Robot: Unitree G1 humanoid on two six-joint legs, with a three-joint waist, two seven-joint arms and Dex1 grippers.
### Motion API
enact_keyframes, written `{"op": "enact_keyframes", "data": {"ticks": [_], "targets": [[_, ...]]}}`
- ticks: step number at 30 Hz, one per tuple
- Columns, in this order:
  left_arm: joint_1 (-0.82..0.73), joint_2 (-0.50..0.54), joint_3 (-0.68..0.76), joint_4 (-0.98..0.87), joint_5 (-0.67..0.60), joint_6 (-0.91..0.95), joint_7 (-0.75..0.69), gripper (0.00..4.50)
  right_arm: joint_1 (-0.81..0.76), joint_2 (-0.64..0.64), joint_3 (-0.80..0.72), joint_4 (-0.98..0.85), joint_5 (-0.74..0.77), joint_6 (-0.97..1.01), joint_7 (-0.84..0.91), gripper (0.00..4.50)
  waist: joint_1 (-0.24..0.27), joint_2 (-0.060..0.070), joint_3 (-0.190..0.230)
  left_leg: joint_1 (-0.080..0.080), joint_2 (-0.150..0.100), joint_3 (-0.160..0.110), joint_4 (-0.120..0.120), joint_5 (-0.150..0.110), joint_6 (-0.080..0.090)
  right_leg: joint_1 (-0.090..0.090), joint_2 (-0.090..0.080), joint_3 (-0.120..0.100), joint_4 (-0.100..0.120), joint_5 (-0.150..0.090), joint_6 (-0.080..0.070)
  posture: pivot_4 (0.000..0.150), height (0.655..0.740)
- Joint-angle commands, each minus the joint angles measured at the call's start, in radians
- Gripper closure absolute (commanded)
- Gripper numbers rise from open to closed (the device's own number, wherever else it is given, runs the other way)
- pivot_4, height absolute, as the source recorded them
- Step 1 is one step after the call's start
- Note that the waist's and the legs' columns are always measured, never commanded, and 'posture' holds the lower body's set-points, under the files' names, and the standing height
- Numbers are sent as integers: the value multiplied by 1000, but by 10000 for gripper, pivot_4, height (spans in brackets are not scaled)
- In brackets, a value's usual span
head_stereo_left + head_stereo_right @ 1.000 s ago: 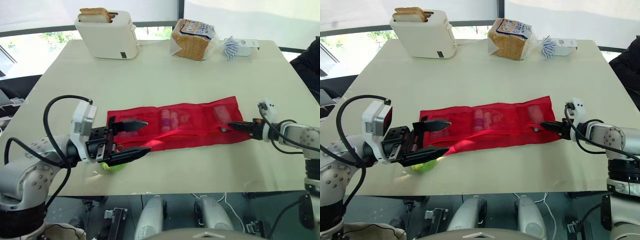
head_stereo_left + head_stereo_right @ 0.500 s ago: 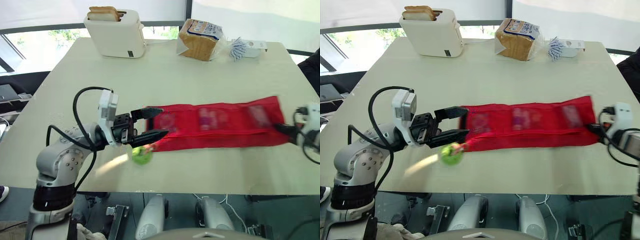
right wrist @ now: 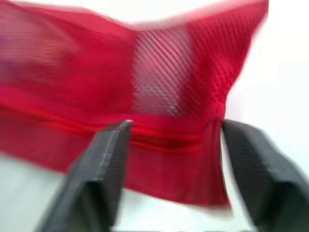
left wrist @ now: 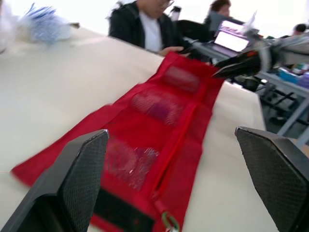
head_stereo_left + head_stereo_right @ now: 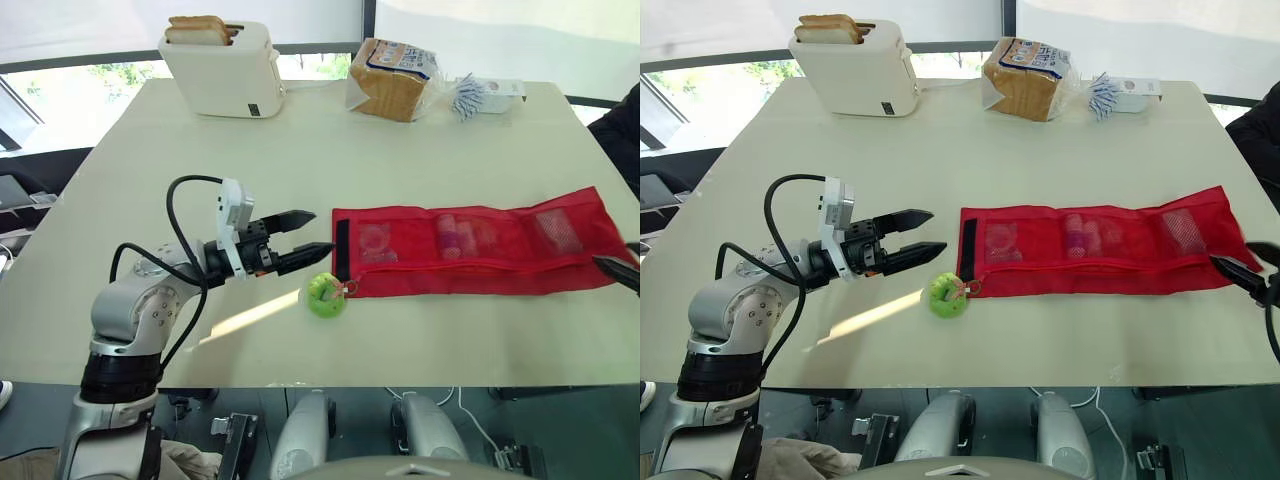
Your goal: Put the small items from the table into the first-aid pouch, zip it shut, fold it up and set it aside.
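The red mesh pouch (image 5: pixel 470 250) lies flat and unfolded on the right half of the table, with small items showing through its pockets. A green ring (image 5: pixel 325 294) hangs off the zip pull at its left front corner. My left gripper (image 5: pixel 322 231) hovers open just left of the pouch's black-trimmed end, apart from it and holding nothing; the pouch (image 4: pixel 164 125) stretches away beyond its fingers. My right gripper (image 5: pixel 1232 255) stands open at the pouch's right front corner. In the right wrist view the red mesh (image 3: pixel 159 92) lies just past its spread fingers (image 3: pixel 101 179).
A white toaster (image 5: pixel 220 70) with bread slices, a bagged loaf (image 5: pixel 392 78), a blue-and-white packet bundle (image 5: pixel 468 95) and a white box (image 5: pixel 500 92) line the far edge. A person's dark sleeve (image 5: pixel 622 125) shows at the right. Seated people (image 4: pixel 145 24) appear beyond the table.
The pouch has slid to the right across the table. My right gripper, earlier half open at its right end, now stands open. My left gripper is now clear of the pouch's left end, uncovering the green ring.
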Motion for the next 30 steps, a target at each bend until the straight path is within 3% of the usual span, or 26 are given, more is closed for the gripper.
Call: {"op": "enact_keyframes", "data": {"ticks": [1, 5, 8, 16, 20, 25, 29, 30], "targets": [[-36, 28, 6, 95, 38, 112, 95, 0, 66, 8, -148, -263, 102, -29, 60, 9576, -2, 0, 0, 0, 0, 0, 0, 0, 0, 0, 0, 0, 0, 0, 0, 1500, 7400], [-102, -12, 2, 222, 45, 228, 184, 0, 68, -35, -176, -515, 297, 37, 62, 9576, -1, -1, 0, 1, 0, 0, 0, 0, 0, 0, 1, 0, 1, 0, 0, 1500, 7400], [-129, -44, -33, 272, 57, 296, 207, 0, 65, -58, -138, -603, 346, 52, 27, 9576, 3, -6, 0, 0, 0, -1, 0, 0, 0, 0, 0, -1, 0, 0, 0, 1500, 7400], [-267, -204, 27, 353, -32, 555, 301, 0, 29, -128, -63, -658, 373, 62, -28, 9576, 24, -9, -1, -2, -3, -6, 2, 0, 0, 2, -4, -6, -1, 0, 0, 1500, 7400], [-300, -283, 59, 396, -51, 633, 344, 0, 73, -92, -54, -693, 361, 52, -48, 9576, 24, -9, 0, -2, -3, -7, 2, 0, 0, 2, -3, -6, -1, 0, 0, 1500, 7400], [-356, -402, 215, 419, -115, 736, 455, 0, 97, -42, -69, -711, 387, 30, -80, 9576, 26, -9, 0, -2, -3, -8, 2, 0, 0, 2, -3, -6, -1, 0, 0, 1500, 7400], [-406, -446, 313, 420, -157, 842, 496, 0, 73, -18, 20, -709, 359, 9, -131, 9576, 28, -11, 0, -3, -4, -7, 3, 0, 0, 2, -4, -7, -1, 0, 0, 1500, 7400], [-418, -445, 329, 424, -168, 869, 494, 2518, 61, -15, 58, -712, 357, 11, -148, 8574, 26, -11, 0, -3, -4, -7, 3, 0, -1, 2, -3, -7, -1, 0, 0, 1500, 7400]]}}
